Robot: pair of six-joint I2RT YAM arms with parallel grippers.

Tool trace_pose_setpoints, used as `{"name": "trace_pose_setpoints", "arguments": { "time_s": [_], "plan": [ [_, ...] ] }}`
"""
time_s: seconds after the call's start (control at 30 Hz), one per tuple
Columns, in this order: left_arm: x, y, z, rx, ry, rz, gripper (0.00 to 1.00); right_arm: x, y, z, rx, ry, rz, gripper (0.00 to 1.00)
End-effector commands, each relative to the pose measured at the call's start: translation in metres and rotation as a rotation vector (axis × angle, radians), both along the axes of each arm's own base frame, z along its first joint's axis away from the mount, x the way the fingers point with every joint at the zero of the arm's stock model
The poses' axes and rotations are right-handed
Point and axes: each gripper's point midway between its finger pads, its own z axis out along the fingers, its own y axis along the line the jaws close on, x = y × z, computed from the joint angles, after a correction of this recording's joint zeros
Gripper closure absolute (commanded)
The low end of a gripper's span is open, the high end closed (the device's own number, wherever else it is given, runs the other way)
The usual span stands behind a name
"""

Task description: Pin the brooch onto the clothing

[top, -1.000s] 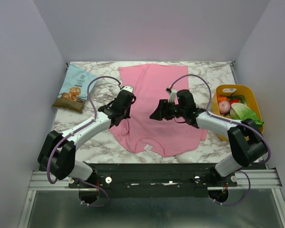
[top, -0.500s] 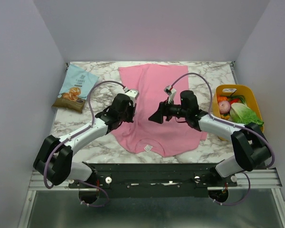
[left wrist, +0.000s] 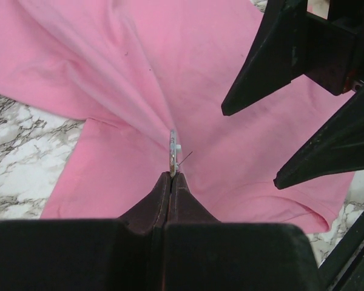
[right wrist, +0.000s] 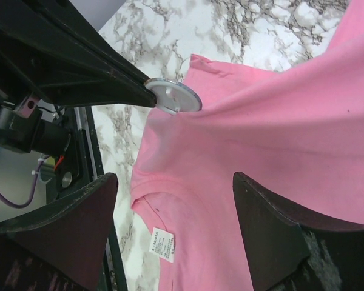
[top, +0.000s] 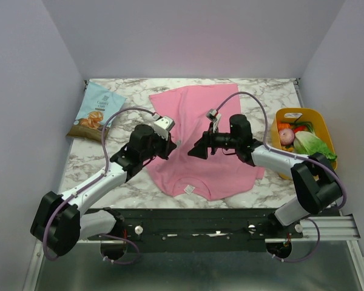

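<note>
Marble counter (top: 133, 191) carries the shirt (top: 200, 109). The left gripper (left wrist: 171, 174) is clamped on the brooch (right wrist: 170, 96), with fabric drawn up to it. The right gripper (right wrist: 175, 182) hangs spread apart beside it.

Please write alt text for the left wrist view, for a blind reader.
The left gripper, jaws shut, holds the brooch edge-on against a raised fold of the pink T-shirt; the right gripper is open beside it.
</note>
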Motion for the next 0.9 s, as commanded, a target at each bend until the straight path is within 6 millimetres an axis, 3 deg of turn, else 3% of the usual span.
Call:
{"name": "trace_pose_setpoints", "arguments": {
  "time_s": [0.0, 0.3, 0.87],
  "plan": [
    [-0.005, -0.009, 0.017, -0.097, -0.054, -0.089, 1.0, 0.005, 0.01, 0.02, 0.055, -0.111, 0.06, 0.16],
    [-0.01, -0.011, 0.011, -0.174, -0.027, -0.16, 1.0, 0.009, 0.022, 0.027, 0.11, -0.137, 0.121, 0.16],
    [-0.016, -0.012, 0.022, -0.247, -0.025, -0.216, 1.0, 0.014, 0.036, 0.02, 0.13, -0.09, 0.145, 0.21]
  ]
}}
